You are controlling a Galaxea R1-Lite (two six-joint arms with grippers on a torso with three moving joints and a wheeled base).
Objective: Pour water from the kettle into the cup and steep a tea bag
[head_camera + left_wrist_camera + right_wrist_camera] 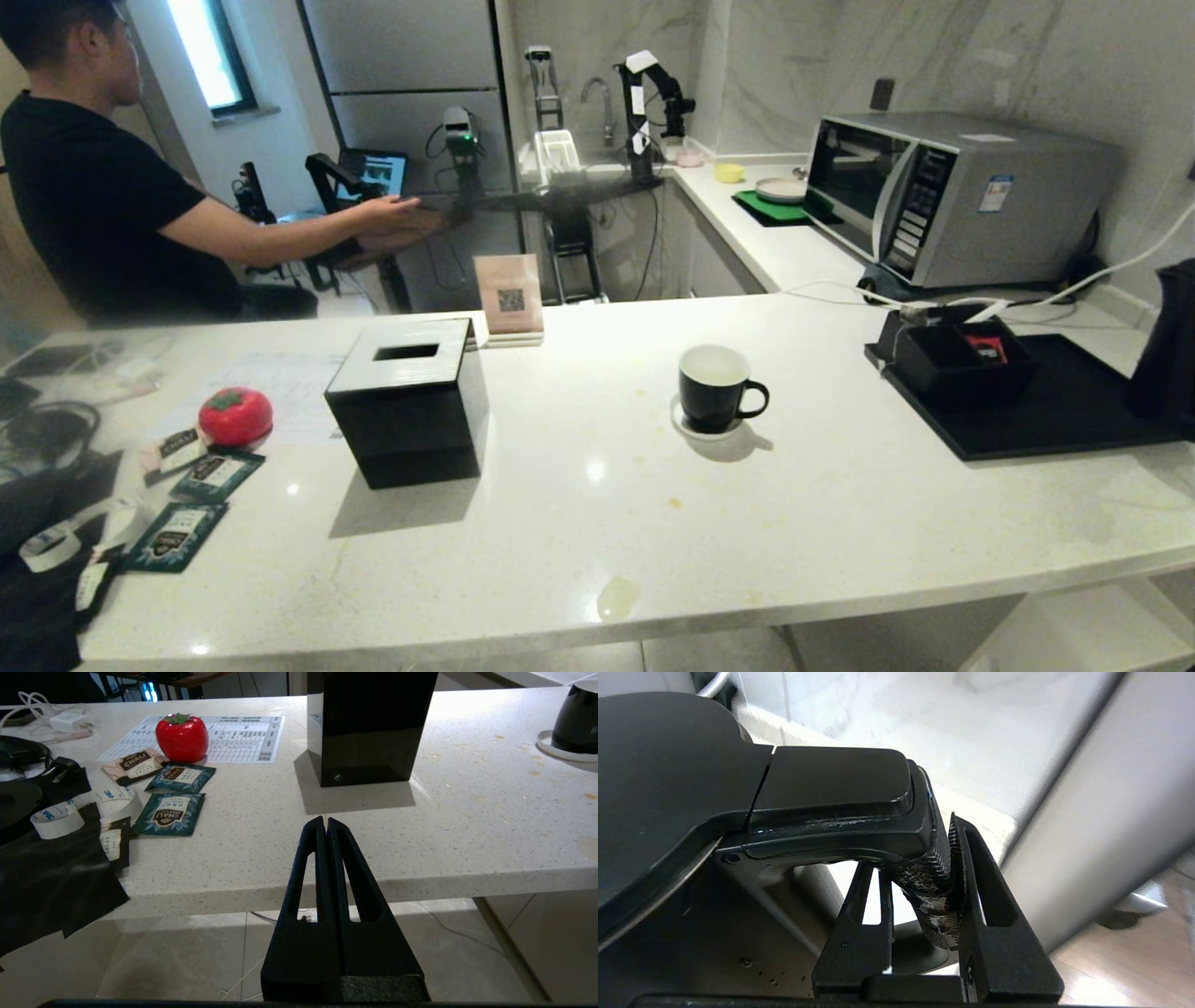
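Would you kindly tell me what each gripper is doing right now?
Left gripper: closed, empty, parked off the counter edge.
Right gripper: closed on the tall matte-black electric kettle's handle.

Matte black slotted wedge-shaped claw fingers [345,877]

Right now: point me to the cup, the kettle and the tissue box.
cup [711,390]: head view, on its black outer wall.
kettle [1169,347]: head view, on its black body at the right edge.
tissue box [411,418]: head view, on its front face.
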